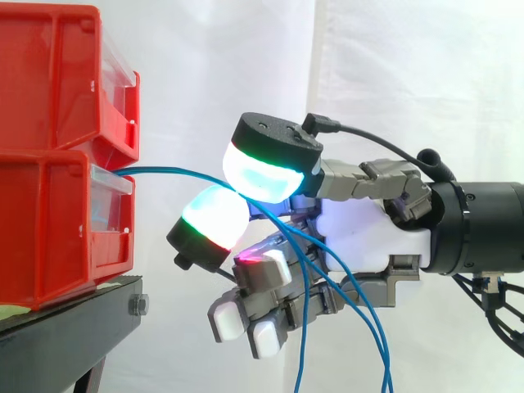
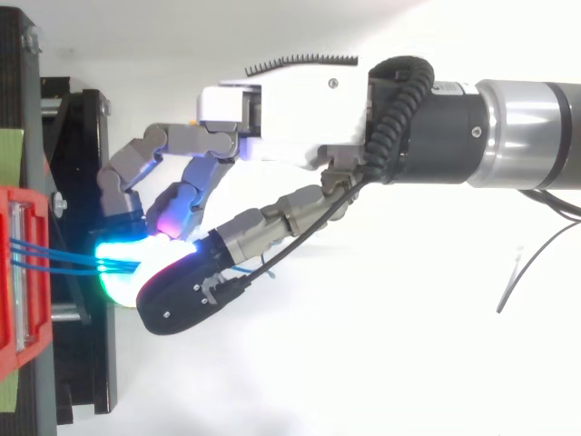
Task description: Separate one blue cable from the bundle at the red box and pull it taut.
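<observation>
Side view showed the blue cable [image 1: 168,170] running level from the red box [image 1: 49,237] rightward to the hand [image 1: 364,233], pinched between its pads [image 1: 260,178]; tightening likely meant pulling right.

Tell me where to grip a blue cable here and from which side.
Grip the short level stretch of the blue cables between the lower red bin and the hand, coming from the side away from the bin, one pad above, one below. There the strands run nearly straight; past the hand they droop in loops.
</observation>
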Robot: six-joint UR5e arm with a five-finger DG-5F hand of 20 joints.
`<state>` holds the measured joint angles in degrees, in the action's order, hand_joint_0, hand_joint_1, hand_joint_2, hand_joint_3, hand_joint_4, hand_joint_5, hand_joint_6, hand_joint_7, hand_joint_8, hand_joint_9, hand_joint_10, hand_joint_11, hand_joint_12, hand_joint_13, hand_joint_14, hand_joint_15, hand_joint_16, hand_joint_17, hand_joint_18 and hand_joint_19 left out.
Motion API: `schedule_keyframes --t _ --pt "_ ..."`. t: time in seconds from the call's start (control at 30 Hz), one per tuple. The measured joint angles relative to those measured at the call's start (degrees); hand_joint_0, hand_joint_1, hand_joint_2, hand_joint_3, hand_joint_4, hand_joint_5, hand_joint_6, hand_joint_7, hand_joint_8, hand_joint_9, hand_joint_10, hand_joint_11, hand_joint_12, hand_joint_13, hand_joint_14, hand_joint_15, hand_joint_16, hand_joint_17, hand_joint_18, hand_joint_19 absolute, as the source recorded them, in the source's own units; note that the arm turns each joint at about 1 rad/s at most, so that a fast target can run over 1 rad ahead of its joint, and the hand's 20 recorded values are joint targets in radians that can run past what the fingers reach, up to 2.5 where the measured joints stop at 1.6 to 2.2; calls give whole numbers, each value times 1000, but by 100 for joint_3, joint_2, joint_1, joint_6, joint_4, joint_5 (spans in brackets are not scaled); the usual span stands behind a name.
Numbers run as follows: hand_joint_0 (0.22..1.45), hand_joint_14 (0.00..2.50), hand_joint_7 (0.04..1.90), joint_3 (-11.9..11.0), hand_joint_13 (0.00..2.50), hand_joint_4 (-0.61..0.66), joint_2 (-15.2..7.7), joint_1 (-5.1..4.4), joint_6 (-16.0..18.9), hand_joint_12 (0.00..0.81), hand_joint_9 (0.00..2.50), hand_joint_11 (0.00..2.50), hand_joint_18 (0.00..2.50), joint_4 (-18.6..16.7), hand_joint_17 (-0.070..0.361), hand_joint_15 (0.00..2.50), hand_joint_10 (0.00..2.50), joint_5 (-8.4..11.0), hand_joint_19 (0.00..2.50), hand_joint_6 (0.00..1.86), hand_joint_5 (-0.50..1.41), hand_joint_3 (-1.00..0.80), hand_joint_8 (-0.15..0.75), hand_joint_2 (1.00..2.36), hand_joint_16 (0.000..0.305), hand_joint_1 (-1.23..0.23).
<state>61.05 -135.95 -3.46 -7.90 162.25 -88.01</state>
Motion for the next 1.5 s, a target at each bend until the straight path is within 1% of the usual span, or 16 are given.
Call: schedule_keyframes --t 0.13,0.3,0.37,0.77,0.93,0.97,1.03,1.17,1.23,1.37,1.43,1.47,1.5 --pt "640 25 1025 -82 838 58 0 10 181 361 1083 1123 718 193 101 640 24 -4 684 864 -199 -245 327 1016 45 -752" --pt "650 26 1005 -117 837 40 0 12 348 363 1071 1139 717 263 102 649 24 -6 693 866 -203 -263 304 1016 45 -749" --pt "661 26 1011 -119 836 26 1 17 368 364 1066 1173 718 268 102 649 24 -7 685 867 -205 -281 293 1015 45 -774" --pt "719 26 1010 -128 854 8 1 38 384 362 1063 1172 743 291 101 653 24 -34 665 888 -211 -393 290 1009 45 -854" --pt "739 26 985 -128 862 21 5 50 386 361 1073 1190 753 312 100 651 25 -47 654 892 -209 -469 294 1002 44 -863" --pt "756 26 1035 -128 870 33 4 53 386 361 1074 1184 768 313 100 649 24 -48 654 895 -211 -500 295 1000 44 -870" --pt "762 26 1021 -132 881 61 4 54 386 360 1079 1195 782 316 100 669 23 -49 649 900 -210 -500 291 1000 44 -877" --pt "687 25 1015 -131 892 80 4 55 386 360 1093 1207 787 319 99 675 23 -50 657 900 -208 -500 295 1000 44 -896" --pt "622 27 991 -131 894 87 5 56 386 361 1107 1220 785 318 99 686 23 -53 685 900 -207 -500 298 1000 44 -885" --pt "566 25 976 -131 903 99 5 60 386 370 1122 1219 798 319 102 682 24 -57 703 877 -201 -500 305 1000 45 -878" --pt "526 24 967 -132 919 112 5 63 386 382 1143 1227 822 318 106 681 22 -58 709 868 -197 -500 319 1000 47 -838" --pt "520 26 968 -132 923 113 5 64 386 386 1152 1214 830 318 107 679 22 -58 707 863 -194 -500 319 1000 48 -771" --pt "520 24 966 -133 925 115 6 65 386 388 1155 1217 832 317 107 686 21 -58 707 861 -193 -500 315 1000 48 -745"
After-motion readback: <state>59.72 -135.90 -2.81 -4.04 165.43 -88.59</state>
